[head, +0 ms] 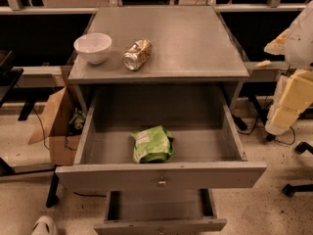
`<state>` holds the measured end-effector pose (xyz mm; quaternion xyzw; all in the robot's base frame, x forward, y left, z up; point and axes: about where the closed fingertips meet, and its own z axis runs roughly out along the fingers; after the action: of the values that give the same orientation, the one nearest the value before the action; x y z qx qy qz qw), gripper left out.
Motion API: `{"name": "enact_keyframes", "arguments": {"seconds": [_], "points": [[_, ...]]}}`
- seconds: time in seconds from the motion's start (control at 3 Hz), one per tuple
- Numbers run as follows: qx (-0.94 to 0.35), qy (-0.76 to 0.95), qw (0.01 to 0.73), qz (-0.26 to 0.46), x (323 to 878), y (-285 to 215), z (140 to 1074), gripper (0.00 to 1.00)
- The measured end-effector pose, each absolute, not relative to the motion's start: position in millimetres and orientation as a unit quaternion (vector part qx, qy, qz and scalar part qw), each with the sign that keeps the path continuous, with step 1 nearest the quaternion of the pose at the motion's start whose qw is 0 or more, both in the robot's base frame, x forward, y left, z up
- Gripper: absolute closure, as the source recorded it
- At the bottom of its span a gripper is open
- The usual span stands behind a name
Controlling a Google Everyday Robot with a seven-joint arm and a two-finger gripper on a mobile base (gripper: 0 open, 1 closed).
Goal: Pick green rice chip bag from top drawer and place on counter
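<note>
The green rice chip bag (152,144) lies crinkled on the floor of the open top drawer (161,174), near its front and a little left of centre, label patch up. The counter (186,43) is the grey cabinet top behind and above the drawer. My gripper (272,51) is at the right edge of the view, beside the counter's right side, well above and to the right of the bag. It holds nothing that I can see. My arm (293,99) rises above it, off the cabinet's right side.
A white bowl (93,47) and a crushed gold-tan can (137,54) sit on the counter's front left. A narrower lower drawer (160,212) is also pulled open. A cardboard box (57,126) stands left of the cabinet. A white object (44,225) is on the floor at bottom left.
</note>
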<state>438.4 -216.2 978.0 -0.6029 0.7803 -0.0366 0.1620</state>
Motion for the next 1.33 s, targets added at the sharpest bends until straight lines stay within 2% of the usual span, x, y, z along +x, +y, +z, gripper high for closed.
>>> {"name": "enact_keyframes", "arguments": {"seconds": [0.67, 1.33], "points": [[-0.572, 0.803, 0.170, -0.015, 459.7, -206.4, 975.1, 0.00], [-0.442, 0.859, 0.211, 0.150, 550.2, -104.7, 907.7, 0.00]]}}
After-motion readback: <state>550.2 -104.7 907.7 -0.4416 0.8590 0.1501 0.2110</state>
